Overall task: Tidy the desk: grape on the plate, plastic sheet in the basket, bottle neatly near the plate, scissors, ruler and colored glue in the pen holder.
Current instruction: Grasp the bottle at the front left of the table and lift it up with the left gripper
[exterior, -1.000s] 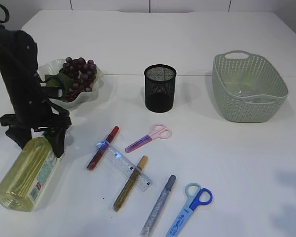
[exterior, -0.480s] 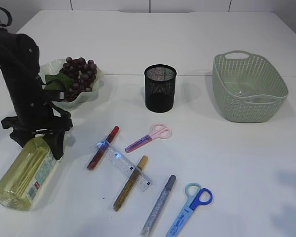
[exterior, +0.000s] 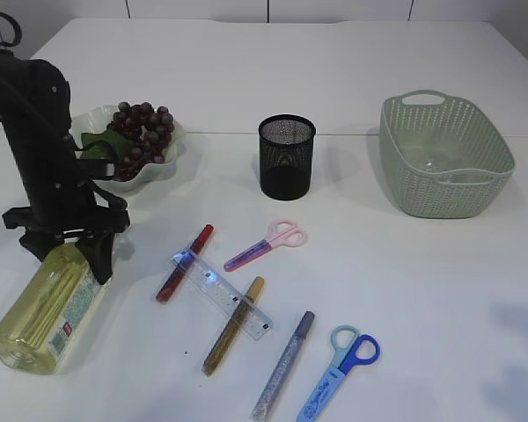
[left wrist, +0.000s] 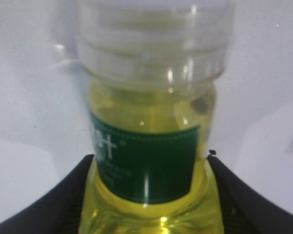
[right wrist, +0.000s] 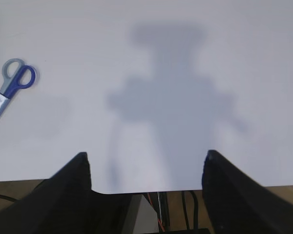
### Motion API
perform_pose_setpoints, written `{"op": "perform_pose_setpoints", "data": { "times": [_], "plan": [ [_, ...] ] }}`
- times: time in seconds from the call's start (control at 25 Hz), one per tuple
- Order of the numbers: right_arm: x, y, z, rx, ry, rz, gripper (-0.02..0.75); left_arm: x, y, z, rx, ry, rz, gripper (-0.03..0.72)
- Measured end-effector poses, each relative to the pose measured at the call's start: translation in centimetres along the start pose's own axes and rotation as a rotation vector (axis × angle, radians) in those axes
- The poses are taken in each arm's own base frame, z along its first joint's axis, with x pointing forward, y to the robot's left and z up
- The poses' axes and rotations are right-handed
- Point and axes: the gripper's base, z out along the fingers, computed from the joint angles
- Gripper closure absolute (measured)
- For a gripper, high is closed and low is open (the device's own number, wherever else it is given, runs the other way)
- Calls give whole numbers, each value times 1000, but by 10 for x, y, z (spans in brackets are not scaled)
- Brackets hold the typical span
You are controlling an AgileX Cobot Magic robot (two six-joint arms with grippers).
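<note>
Left fingers straddling the neck end of the bottle, grip uncertain; bottle lying on the table at seven o'clock from the plate. Right fingers wide, holding nothing.

A plain white table fills the scene.
</note>
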Motion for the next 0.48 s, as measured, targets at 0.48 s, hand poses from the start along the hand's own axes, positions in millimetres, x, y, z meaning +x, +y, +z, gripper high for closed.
{"op": "perform_pose_setpoints", "data": {
  "times": [0.48],
  "plan": [
    [0,0,0,0,0,0,182,5,1,-3,-6,-54,0,256]
  ]
}}
